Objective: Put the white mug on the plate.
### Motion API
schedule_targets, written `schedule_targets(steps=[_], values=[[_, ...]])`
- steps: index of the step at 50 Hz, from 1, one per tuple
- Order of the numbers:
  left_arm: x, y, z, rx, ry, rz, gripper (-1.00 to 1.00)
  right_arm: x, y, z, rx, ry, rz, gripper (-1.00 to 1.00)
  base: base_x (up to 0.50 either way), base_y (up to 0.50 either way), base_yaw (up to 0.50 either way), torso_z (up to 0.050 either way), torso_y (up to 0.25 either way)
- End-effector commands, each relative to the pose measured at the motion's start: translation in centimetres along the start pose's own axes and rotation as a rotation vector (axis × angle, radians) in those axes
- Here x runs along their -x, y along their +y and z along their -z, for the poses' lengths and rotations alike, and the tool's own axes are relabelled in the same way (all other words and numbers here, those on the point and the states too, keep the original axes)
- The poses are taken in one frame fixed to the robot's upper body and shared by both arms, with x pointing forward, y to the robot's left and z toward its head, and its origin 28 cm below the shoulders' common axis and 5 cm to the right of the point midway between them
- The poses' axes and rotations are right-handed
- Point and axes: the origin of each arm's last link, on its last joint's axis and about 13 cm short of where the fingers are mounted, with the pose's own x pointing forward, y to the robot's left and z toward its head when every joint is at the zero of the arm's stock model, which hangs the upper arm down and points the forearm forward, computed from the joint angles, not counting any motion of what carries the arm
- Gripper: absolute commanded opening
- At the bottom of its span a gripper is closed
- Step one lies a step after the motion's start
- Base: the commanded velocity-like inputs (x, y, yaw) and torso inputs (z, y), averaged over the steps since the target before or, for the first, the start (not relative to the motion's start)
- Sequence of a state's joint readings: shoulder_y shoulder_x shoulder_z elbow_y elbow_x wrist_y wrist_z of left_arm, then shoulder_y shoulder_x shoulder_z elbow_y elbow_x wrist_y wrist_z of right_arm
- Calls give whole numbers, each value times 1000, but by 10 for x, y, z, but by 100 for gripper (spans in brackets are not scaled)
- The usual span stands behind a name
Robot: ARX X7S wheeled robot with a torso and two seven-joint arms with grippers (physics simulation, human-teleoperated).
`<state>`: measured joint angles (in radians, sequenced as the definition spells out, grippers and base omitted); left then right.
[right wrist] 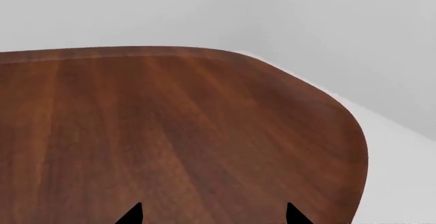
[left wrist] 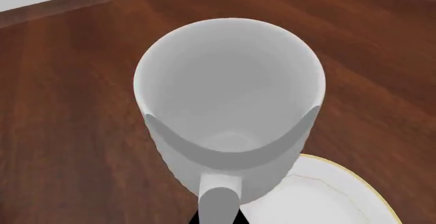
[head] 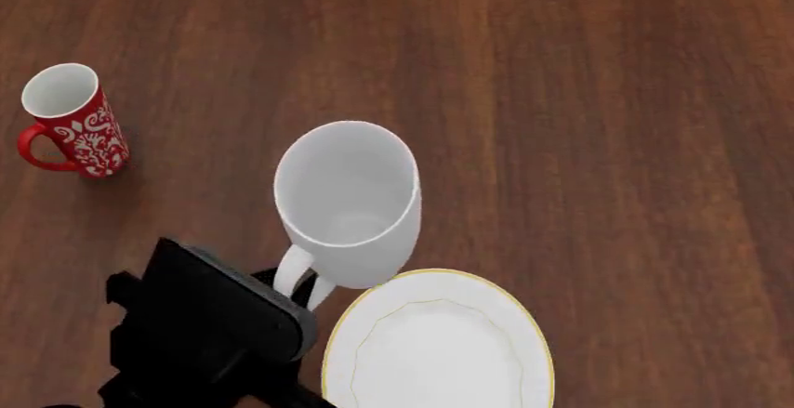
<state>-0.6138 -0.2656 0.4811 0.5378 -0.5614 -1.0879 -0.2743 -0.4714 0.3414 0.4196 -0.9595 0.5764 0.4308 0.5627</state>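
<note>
Handling: the tall plain white ceramic mug (head: 346, 199) is judged rigid, smooth-glazed, breakable and moderately heavy; its white loop handle (head: 300, 280) is the practical grip point. The mug appears lifted over the brown wooden table (head: 596, 101), beside the far edge of the round white gold-rimmed plate (head: 437, 357). The left gripper (head: 292, 287) sits at the handle; clamping cannot be confirmed. Right gripper (right wrist: 212, 219) fingertips stand apart, empty.

White mug (head: 349, 199): smooth matt ceramic look. Plate (head: 437, 352): smooth white, thin gold rim. Red mug (head: 74, 120): glossy, white patterns. Table (head: 596, 101): dark polished wood grain.
</note>
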Motion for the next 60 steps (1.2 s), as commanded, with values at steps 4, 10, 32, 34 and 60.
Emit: schedule_targets(steps=[4,10,32,34,60], values=[[15,-13,11,-21,21,59,-100,0,2,3,0,18,-10,100,0,0,0,0,0],[19,-18,18,-27,36,80,-100,0,1,5,-5,25,-12,100,0,0,0,0,0],[21,-27,36,-20,76,124,-100,1,1,12,-17,49,-19,100,0,0,0,0,0],[21,-27,37,-19,78,126,-100,0,1,13,-18,51,-19,100,0,0,0,0,0],[13,-30,50,4,99,150,-100,-2,3,18,-27,79,-24,100,0,0,0,0,0]])
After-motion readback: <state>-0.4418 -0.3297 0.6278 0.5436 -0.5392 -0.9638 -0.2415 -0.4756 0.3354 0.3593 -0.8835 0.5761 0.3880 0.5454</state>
